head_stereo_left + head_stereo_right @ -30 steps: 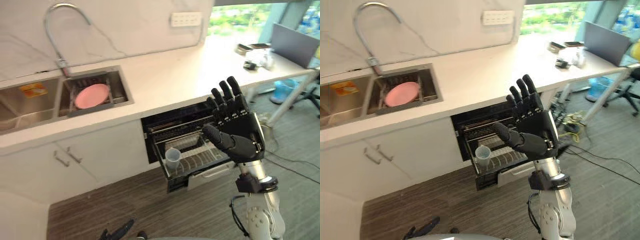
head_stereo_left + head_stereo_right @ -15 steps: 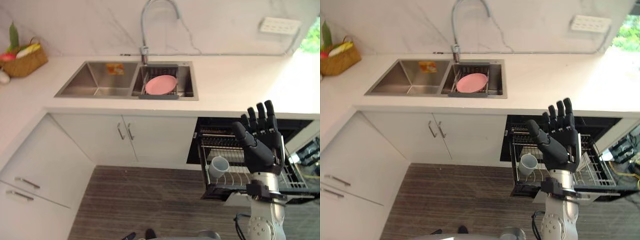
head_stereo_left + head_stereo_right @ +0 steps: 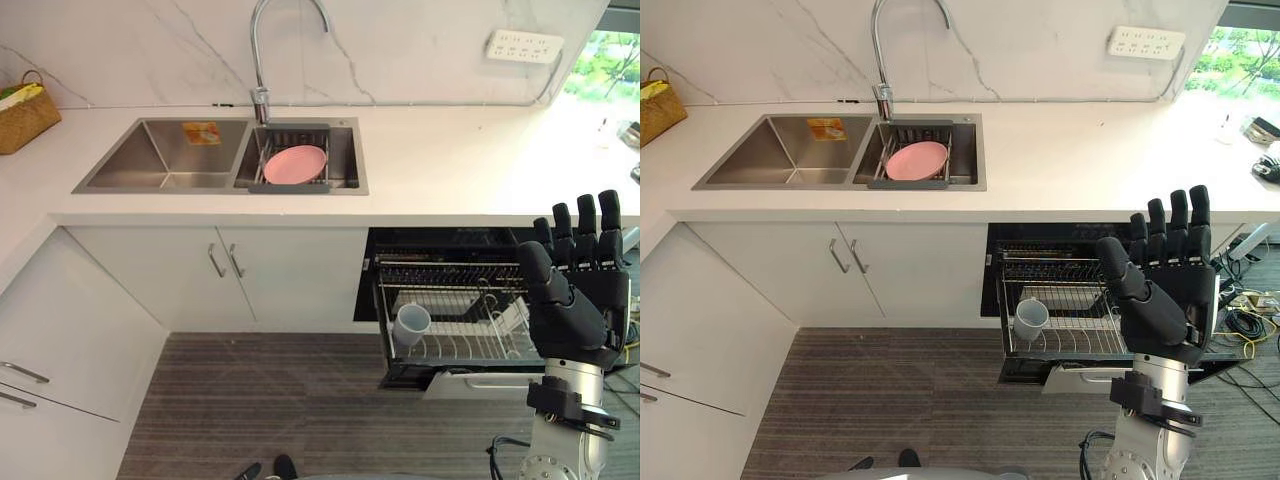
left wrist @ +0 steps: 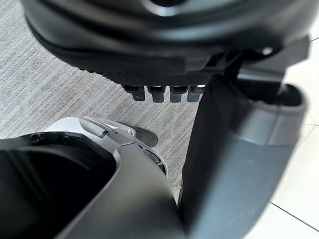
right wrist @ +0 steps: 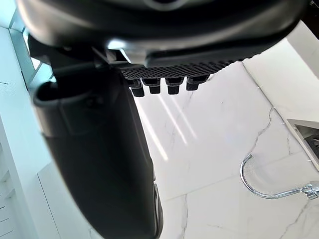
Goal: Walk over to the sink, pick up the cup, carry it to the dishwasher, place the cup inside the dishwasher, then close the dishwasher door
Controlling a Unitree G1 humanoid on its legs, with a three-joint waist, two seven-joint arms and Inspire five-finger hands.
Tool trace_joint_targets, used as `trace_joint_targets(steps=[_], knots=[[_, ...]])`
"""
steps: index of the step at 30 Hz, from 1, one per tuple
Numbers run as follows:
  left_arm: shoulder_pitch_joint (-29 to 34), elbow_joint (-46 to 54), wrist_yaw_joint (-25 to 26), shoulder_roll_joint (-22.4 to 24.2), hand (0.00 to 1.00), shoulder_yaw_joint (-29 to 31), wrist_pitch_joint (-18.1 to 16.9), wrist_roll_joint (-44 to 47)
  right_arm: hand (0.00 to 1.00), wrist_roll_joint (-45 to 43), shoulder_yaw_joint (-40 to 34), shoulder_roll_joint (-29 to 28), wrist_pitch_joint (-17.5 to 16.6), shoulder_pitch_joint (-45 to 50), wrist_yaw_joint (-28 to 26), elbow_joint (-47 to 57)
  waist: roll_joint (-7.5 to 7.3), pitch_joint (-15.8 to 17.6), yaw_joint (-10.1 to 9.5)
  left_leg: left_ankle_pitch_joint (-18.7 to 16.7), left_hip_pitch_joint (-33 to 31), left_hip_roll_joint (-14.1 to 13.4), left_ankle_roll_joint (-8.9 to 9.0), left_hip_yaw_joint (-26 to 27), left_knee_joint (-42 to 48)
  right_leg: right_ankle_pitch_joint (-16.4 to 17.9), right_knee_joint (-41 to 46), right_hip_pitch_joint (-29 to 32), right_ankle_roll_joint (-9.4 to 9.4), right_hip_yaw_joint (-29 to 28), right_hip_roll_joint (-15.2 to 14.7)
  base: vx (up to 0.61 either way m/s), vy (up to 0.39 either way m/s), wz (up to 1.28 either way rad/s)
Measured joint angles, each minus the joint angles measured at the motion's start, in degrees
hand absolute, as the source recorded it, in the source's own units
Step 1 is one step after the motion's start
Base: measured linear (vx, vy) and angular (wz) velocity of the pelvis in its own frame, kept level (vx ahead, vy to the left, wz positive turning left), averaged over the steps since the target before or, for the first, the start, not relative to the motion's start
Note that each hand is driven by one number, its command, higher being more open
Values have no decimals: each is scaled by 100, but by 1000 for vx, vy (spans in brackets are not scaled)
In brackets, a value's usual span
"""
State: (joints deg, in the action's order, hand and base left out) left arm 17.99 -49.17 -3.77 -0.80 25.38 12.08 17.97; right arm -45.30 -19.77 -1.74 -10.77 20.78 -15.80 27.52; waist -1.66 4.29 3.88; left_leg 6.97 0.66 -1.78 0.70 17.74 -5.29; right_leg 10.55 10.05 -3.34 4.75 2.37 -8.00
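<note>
Here the cup (image 3: 411, 323) lies tilted at the left end of the wire rack (image 3: 470, 345), which is pulled out of the open dishwasher (image 3: 440, 243) under the white tabletop (image 3: 450, 160). Neither hand touches it.

The right hand (image 3: 580, 300) is raised in front of the right part of the rack, nearer than it. Its fingers (image 3: 583, 222) are straight and point up, its thumb (image 3: 535, 268) is spread to the left, and it holds nothing. In its own wrist view the left hand (image 4: 149, 50) points down at the grey striped floor (image 4: 45, 84). Its fingers (image 4: 162, 93) are straight, its thumb stands apart, and it too is empty.

On the tabletop to the left of the dishwasher sits a double sink (image 3: 160, 160). A pink plate (image 3: 295, 163) rests in a dark rack in its right basin, and a curved tap (image 3: 262, 60) rises behind the divider. A woven basket (image 3: 22, 118) stands at the far left edge. A white socket strip (image 3: 522, 45) is fixed to the marble wall on the far right. White cupboard doors (image 3: 280, 275) close the space under the sink.
</note>
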Motion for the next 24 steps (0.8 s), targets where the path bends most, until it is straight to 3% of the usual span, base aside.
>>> trace_joint_targets(steps=[4,6,7,8,9,10,11,13,14,16,18,19,21,22,24], knots=[[-3,30,130,25,100,0,-141,0,100,0,37,-1,-6,-9,-60,1,-4,71,-7,-99,-28,-15,-30,44,145,78,80,34,6,-39,-11,1,-1,-3],[0,146,187,9,100,1,-251,24,100,54,172,29,-16,-23,-89,43,-33,145,20,-655,-694,-196,-74,40,1526,31,148,181,22,-220,-13,-27,13,-21],[-30,176,180,97,100,17,-338,38,100,96,218,101,-23,-58,-137,45,119,96,-59,-875,-971,-267,-52,-223,1705,-54,77,255,49,-326,90,-24,23,-84],[-103,149,224,174,100,-15,-477,-2,100,222,262,107,-54,-226,-200,32,223,263,-186,-870,-908,-251,-107,-318,1595,335,1592,643,-99,-420,19,11,22,-56],[-115,181,263,11,100,-244,-560,14,100,224,282,-43,-157,-138,-243,69,94,271,-97,-902,-746,11,-126,-346,1518,464,3360,939,-95,-496,-283,74,16,-21],[-112,180,284,-82,100,-384,-608,16,100,223,277,-72,-212,-148,-251,35,-34,243,-87,-891,-676,142,-138,-367,1522,314,3865,942,-91,-532,-429,91,8,31],[-166,131,350,-167,100,-439,-664,66,100,236,226,4,-276,-290,-316,-153,-118,271,-95,-847,-544,348,-146,-378,1584,-71,4025,800,-60,-444,-608,85,8,22],[-217,201,382,-129,100,-556,-746,142,100,284,29,141,-317,-383,-317,-463,-38,255,-68,-848,-470,399,-132,-675,1523,-530,4183,796,-303,-419,-495,62,39,50],[-215,241,376,-131,100,-597,-768,140,100,297,-18,150,-317,-374,-299,-487,-11,251,-67,-819,-488,399,-109,-853,1501,-690,4168,805,-316,-387,-429,126,30,67],[-210,190,358,-187,100,-593,-769,114,100,453,6,157,-317,-397,-322,-451,-8,225,-74,-789,-544,348,-167,-1190,1461,-1062,3952,739,-283,-192,-335,150,0,45],[-193,122,343,-234,100,-594,-767,51,100,538,62,199,-318,-474,-441,-395,-74,255,-124,-830,-543,328,-245,-1219,1455,-1252,3879,712,-67,-194,-327,115,-21,16],[-149,112,345,-199,100,-607,-769,0,100,628,172,244,-300,-514,-508,-396,-76,258,-178,-855,-523,295,-287,-1205,1398,-1159,3922,766,61,-239,-331,95,-4,-9],[-71,116,365,-137,100,-593,-775,11,100,674,378,283,-235,-611,-677,-396,-29,288,-256,-871,-408,214,-310,-1141,1291,-379,3870,913,122,-232,-196,65,-7,-21],[-37,142,386,-98,100,-568,-798,3,100,670,487,282,-183,-644,-750,-396,6,298,-324,-893,-360,121,-318,-1076,1282,35,3161,881,140,-228,3,18,-27,-18],[15,176,374,-113,100,-547,-857,0,100,668,631,294,-132,-723,-762,-400,-35,316,-367,-1021,-385,143,-254,-1035,1439,10,2107,778,-64,44,21,7,-66,-15]])
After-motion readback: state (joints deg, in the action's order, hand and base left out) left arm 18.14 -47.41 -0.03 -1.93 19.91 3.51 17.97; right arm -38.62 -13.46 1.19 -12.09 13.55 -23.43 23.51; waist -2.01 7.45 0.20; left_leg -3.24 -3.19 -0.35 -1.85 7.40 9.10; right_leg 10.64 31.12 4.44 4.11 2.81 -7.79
